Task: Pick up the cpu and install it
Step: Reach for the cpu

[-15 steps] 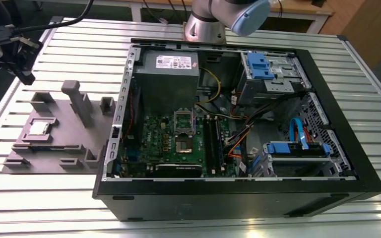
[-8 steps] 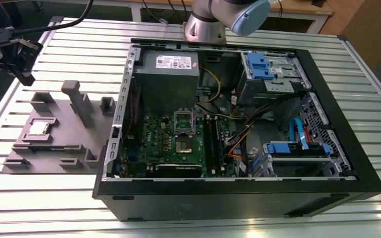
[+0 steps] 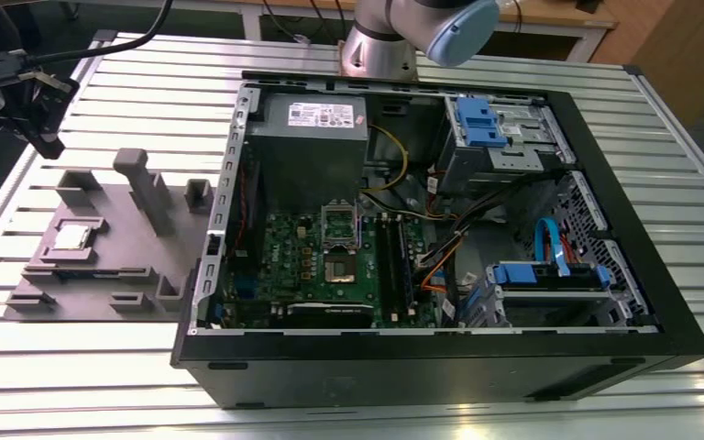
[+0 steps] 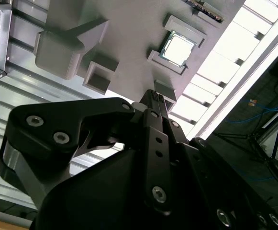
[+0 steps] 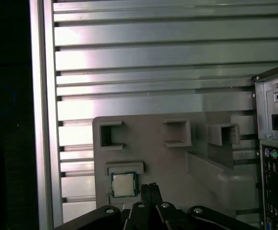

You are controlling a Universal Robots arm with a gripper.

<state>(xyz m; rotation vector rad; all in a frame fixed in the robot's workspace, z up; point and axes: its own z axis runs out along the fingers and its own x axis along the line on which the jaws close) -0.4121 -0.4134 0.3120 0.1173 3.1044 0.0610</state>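
Exterior view: cpu (image 3: 71, 236) lies flat in a recess of the grey fixture (image 3: 120, 252) on the desk (image 3: 83, 385), to the exterior view's left of the open computer case (image 3: 450, 362). The gripper (image 3: 49, 147) is apart from it.
Second wrist view: fingers (image 4: 153, 103) together, holding nothing; cpu (image 4: 178, 49) beyond the tips.
First wrist view: cpu (image 5: 123, 184) seated in the fixture, near the tips, not touching.
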